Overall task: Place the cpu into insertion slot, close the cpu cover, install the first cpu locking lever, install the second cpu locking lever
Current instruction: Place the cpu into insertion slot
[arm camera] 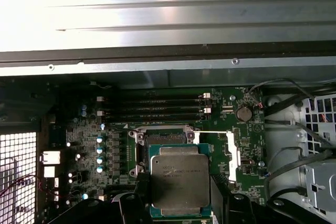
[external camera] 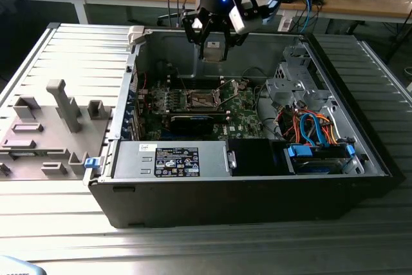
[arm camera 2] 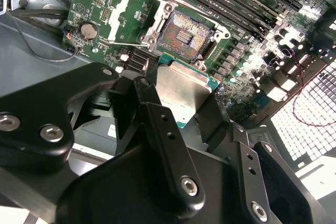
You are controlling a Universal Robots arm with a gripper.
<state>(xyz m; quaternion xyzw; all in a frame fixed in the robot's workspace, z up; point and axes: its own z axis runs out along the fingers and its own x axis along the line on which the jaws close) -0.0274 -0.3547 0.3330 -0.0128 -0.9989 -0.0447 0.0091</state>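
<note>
Cpu (arm camera 2: 181, 95) is held tight between the gripper (external camera: 212, 49) fingers (arm camera 2: 157, 119), up over the board (not touching it). From the exterior view's left: grey panel (external camera: 77, 56), then the case (external camera: 257, 191), where the cover (arm camera 2: 116, 14) is flipped open beside the empty slot (arm camera 2: 181, 36).

In the exterior view we stand far back, up high, and look down into the whole open computer case (external camera: 244, 204). In both wrist views we sit close above the green board (arm camera: 220, 106) and look down at it. They share the cpu (arm camera: 180, 179) and the insertion slot (arm camera 2: 181, 35), seen from different sides.
</note>
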